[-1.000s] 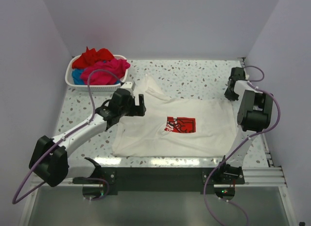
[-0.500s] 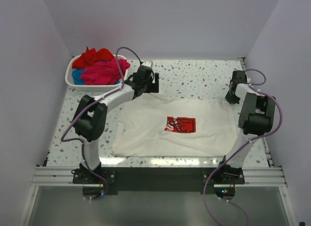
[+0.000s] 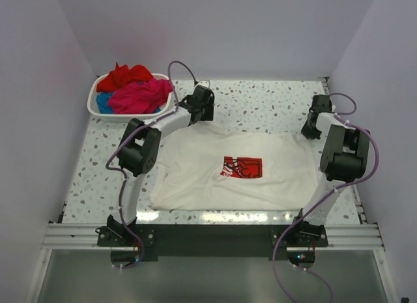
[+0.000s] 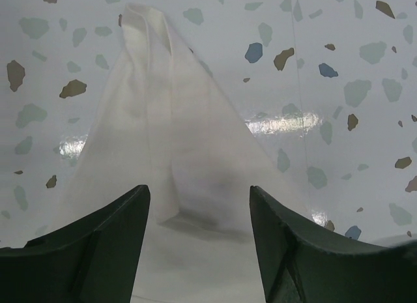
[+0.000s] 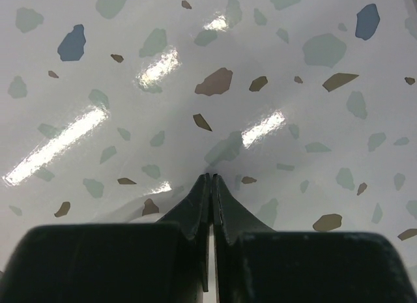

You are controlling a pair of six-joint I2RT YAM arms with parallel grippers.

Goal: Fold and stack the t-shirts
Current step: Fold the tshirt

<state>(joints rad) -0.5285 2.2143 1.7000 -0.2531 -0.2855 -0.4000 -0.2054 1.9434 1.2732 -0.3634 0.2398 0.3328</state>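
The white t-shirt with the red print lies spread flat in the middle of the table. My left gripper is open over the shirt's far left sleeve. In the left wrist view, that sleeve runs to a point between my spread fingers. My right gripper is at the shirt's far right corner. In the right wrist view, it is shut low over the table, with a sliver of white cloth between the fingers. Red, magenta and blue tees are piled in the basket.
The white slatted basket stands at the far left corner, close to my left arm's elbow. Walls enclose the table on the left, back and right. The arm bases sit on a rail at the near edge.
My left arm has swung from the shirt's left side to its far left sleeve, opening out at the elbow. The right arm has barely moved.
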